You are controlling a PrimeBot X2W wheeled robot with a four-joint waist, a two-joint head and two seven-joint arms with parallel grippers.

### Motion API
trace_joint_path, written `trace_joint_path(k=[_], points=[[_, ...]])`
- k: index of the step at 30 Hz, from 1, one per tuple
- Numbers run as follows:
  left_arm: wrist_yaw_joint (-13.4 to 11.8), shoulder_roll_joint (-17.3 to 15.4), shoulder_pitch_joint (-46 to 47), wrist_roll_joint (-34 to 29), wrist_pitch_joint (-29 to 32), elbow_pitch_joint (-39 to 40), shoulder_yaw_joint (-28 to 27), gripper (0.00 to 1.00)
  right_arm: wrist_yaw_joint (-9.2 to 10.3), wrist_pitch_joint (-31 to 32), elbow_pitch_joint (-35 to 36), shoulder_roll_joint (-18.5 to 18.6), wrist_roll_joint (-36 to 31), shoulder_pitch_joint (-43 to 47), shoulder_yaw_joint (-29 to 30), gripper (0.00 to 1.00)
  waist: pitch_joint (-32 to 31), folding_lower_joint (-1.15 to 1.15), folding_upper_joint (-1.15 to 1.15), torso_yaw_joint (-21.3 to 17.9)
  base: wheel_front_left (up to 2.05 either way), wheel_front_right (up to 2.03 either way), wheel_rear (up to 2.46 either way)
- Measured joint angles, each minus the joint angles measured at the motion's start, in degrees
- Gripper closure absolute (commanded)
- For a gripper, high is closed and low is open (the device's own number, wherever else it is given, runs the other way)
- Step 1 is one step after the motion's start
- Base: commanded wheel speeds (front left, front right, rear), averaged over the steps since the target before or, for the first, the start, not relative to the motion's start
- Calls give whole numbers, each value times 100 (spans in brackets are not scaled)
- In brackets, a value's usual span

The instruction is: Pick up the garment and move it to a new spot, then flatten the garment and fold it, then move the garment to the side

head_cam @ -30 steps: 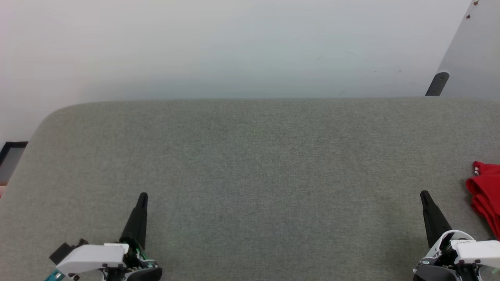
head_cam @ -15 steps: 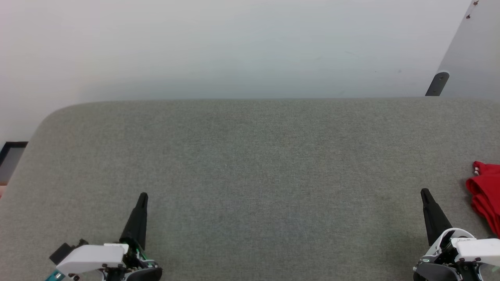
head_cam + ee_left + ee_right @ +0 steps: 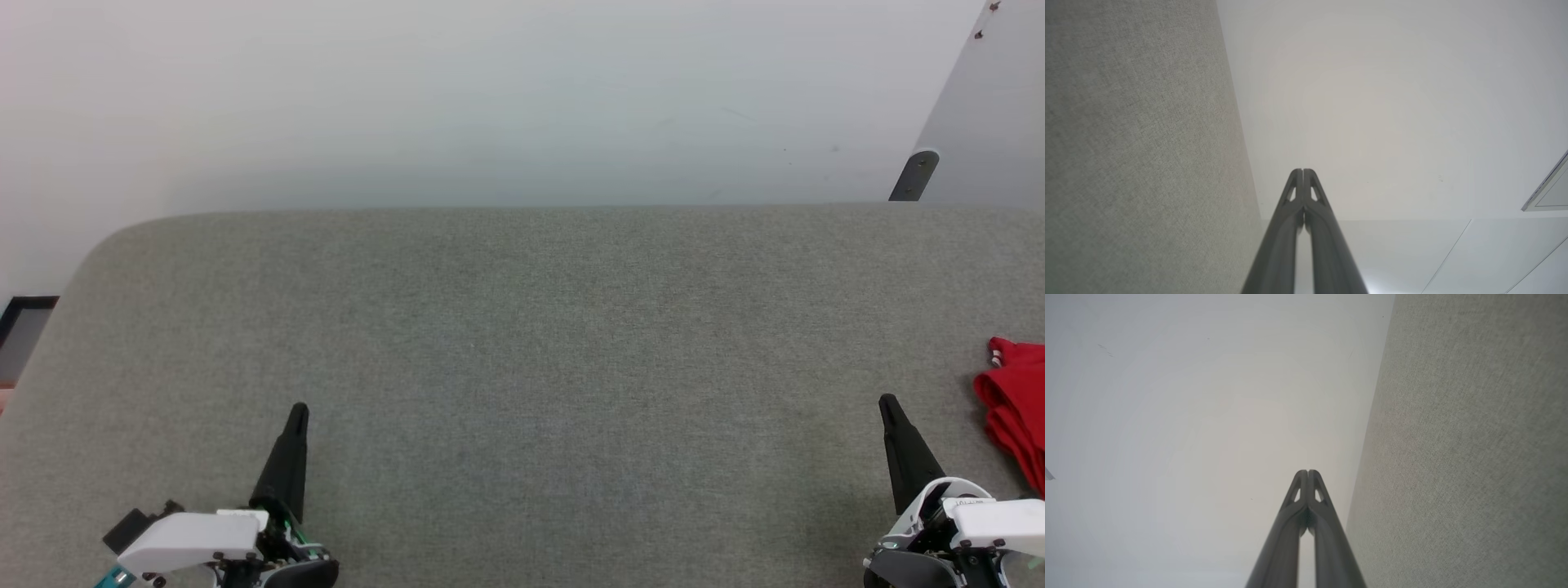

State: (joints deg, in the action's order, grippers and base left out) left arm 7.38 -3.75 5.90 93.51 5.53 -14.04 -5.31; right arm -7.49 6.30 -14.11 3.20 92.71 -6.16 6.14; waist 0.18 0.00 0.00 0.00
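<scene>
My right gripper (image 3: 888,403) had stayed still; it and my left gripper (image 3: 299,411) were closed, empty. Near its right lay the crumpled red jersey (image 3: 1015,412), which looked soft and light; I'd pinch a raised fold.

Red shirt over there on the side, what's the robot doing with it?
Nothing so far. The red garment lies crumpled at the right edge of the grey table, partly cut off in the head view. The left gripper and right gripper are both shut and empty, fingers pointing forward over the table. The right gripper is nearer the garment but not touching it.
</scene>
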Motion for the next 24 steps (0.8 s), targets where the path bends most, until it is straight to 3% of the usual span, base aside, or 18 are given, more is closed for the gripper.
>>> trace_joint_path(k=[24], points=[[0, 24, 1, -25, 34, -1, -32, 100, 0, 2, 0, -9, -3, 0, 11, 100, 0, 0, 0, 0, 0, 0, 0]])
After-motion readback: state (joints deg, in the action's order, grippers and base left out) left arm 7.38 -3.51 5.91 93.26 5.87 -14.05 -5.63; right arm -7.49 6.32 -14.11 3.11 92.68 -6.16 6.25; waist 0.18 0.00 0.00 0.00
